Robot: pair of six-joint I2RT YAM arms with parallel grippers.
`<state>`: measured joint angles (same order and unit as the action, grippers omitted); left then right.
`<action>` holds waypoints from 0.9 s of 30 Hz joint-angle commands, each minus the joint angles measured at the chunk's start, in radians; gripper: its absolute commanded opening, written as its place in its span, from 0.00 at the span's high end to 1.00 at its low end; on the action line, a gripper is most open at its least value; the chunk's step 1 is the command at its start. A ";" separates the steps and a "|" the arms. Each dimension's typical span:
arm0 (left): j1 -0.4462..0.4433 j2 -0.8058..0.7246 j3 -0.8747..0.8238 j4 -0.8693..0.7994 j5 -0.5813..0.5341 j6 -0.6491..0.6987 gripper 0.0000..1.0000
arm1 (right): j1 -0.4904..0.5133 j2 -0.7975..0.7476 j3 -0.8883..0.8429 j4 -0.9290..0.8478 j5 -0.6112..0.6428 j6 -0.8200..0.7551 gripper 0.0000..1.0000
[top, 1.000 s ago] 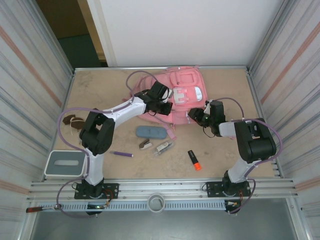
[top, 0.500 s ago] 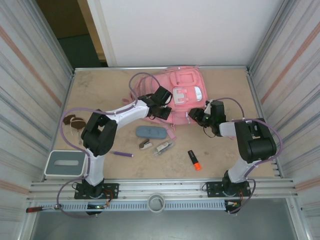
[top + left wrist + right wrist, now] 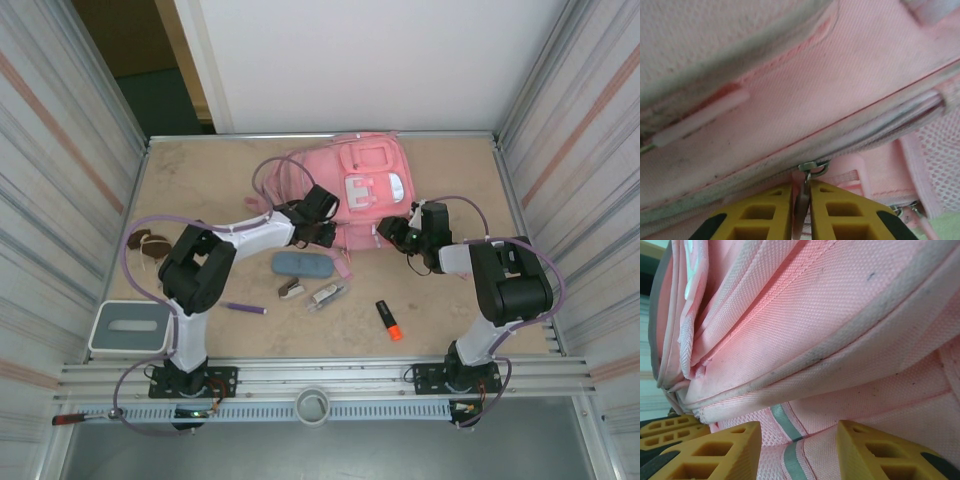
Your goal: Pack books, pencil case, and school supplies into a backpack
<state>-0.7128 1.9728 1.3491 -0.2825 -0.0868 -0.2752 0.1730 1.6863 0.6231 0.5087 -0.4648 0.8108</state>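
Observation:
The pink backpack (image 3: 355, 185) lies at the back middle of the table. My left gripper (image 3: 323, 224) is at its near left edge. In the left wrist view the left gripper (image 3: 801, 186) is slightly open around the metal zip pull (image 3: 803, 204), which hangs from the slider (image 3: 813, 166). My right gripper (image 3: 393, 232) presses the pack's near right side. Its fingers (image 3: 735, 445) are held apart, with a fold of pink backpack fabric (image 3: 805, 455) between them. The blue-grey pencil case (image 3: 302, 265), purple pen (image 3: 243, 308), orange-and-black highlighter (image 3: 388, 320), stapler-like piece (image 3: 291, 289) and clear clip (image 3: 327, 294) lie in front. The books are out of view.
A brown-and-white lump with a cord (image 3: 148, 243) lies at the left edge of the table. A grey-and-white box (image 3: 127, 328) sits at the near left corner. Corrugated walls close in both sides, and a metal rail (image 3: 320, 378) runs along the front.
My left gripper has slid toward the near edge along the backpack's left side, with the zip pull between its fingers. The right gripper has stayed where it was.

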 commanded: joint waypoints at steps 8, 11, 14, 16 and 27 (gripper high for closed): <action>-0.004 -0.032 -0.088 0.021 0.005 -0.048 0.82 | -0.007 0.011 -0.042 -0.102 0.039 0.000 0.57; -0.004 -0.035 -0.086 0.032 -0.020 -0.036 0.84 | -0.007 0.011 -0.042 -0.102 0.040 0.000 0.57; -0.004 -0.043 -0.075 0.042 -0.020 -0.019 0.85 | -0.007 0.010 -0.045 -0.102 0.040 -0.002 0.57; -0.004 -0.047 -0.066 0.043 -0.009 -0.010 0.83 | -0.007 0.010 -0.046 -0.102 0.041 -0.003 0.57; -0.003 -0.087 -0.031 0.040 -0.007 0.005 0.78 | -0.007 0.032 -0.044 -0.089 0.039 -0.004 0.57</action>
<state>-0.7155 1.9358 1.2827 -0.2348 -0.0731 -0.2893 0.1734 1.6863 0.6167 0.5209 -0.4641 0.8108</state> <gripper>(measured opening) 0.219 0.426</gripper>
